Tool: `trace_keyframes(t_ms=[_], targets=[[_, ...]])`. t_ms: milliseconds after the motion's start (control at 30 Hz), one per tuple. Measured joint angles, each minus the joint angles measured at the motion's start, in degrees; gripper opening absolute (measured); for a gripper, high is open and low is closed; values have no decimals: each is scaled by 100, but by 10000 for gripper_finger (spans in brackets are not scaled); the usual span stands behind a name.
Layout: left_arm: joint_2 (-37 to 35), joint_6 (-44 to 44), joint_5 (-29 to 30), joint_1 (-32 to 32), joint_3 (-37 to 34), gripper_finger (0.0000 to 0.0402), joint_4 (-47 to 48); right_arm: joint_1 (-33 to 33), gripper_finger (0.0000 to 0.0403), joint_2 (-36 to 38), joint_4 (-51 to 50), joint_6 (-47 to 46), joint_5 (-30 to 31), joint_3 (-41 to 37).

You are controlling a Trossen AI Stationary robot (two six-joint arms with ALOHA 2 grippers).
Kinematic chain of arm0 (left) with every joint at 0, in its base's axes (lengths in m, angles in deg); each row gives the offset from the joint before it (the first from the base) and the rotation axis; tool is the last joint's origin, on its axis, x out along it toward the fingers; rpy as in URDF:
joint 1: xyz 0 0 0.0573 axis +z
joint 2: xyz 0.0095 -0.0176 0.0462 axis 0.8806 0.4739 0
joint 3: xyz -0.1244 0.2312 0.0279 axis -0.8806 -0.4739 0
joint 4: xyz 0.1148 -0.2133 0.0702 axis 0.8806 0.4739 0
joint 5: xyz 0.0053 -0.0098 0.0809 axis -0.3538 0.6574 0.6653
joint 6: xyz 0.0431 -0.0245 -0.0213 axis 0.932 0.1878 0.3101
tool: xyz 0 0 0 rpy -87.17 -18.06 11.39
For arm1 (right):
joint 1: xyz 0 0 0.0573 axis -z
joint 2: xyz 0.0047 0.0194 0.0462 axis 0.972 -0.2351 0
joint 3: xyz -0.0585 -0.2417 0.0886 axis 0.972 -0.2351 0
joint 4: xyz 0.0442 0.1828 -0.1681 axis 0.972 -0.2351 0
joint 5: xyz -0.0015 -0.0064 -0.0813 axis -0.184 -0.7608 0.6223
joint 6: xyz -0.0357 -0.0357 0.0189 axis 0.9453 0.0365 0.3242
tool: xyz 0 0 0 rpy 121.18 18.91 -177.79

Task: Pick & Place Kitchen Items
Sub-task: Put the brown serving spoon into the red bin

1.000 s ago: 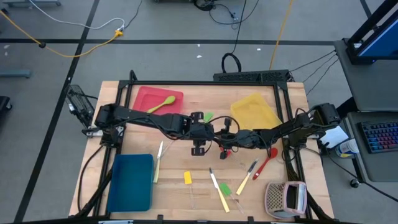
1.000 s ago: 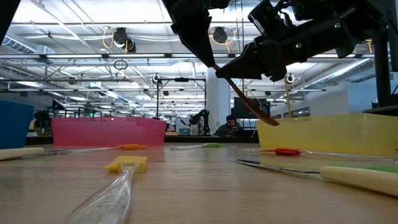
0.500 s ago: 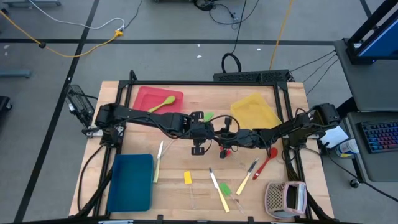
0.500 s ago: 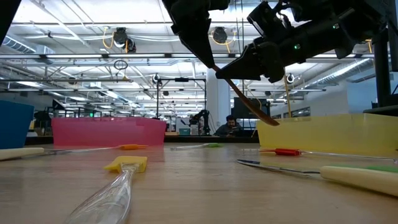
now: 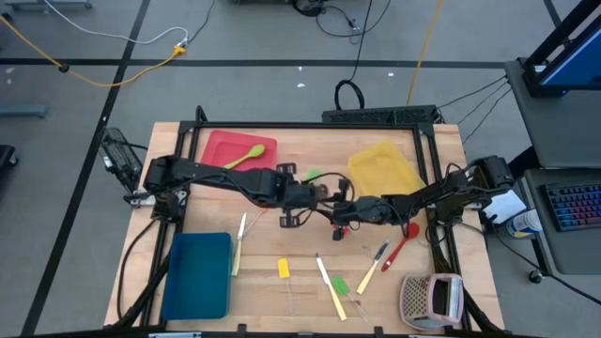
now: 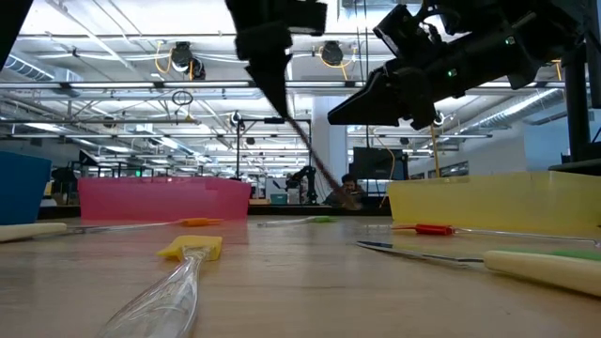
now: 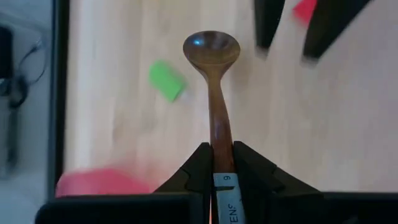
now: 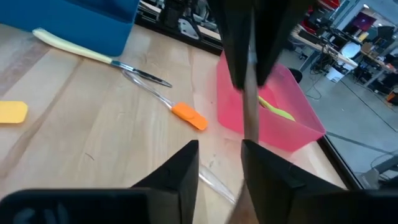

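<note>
Brown wooden spoon [image 7: 212, 74]: handed over, now clamped by left gripper [image 7: 217, 163] above mid-counter [image 5: 282, 249]. Right gripper [image 8: 220, 163] has let go, fingers apart, just beside. Tray placement remains.

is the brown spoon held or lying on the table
Held: the left gripper is shut on the brown spoon, its bowl above the table.

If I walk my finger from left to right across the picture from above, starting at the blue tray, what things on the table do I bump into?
Blue tray → cream-handled knife → yellow spatula head → left gripper holding the brown spoon → red spoon → perforated box.
</note>
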Motion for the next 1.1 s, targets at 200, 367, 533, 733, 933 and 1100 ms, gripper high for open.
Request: trace_keyframes(t_ms=[200,367,533,733,933,1100], targets=[[-345,-284,206,-2,0,50,779,-2,125,0,-11,-12,6,0],[-956,-493,539,38,1,50,1269,-2,120,0,-3,-17,8,0],[-1555,-1066,799,251,2,52,2083,-4,119,0,-35,-65,7,0],[-1934,-1267,853,625,2,49,2859,-4,116,0,-88,-167,5,0],[-2032,-1104,719,999,-158,49,2971,-4,115,0,-119,-169,5,0],[-2093,-1007,586,1303,-1024,50,2842,-4,114,0,-221,-192,5,0]])
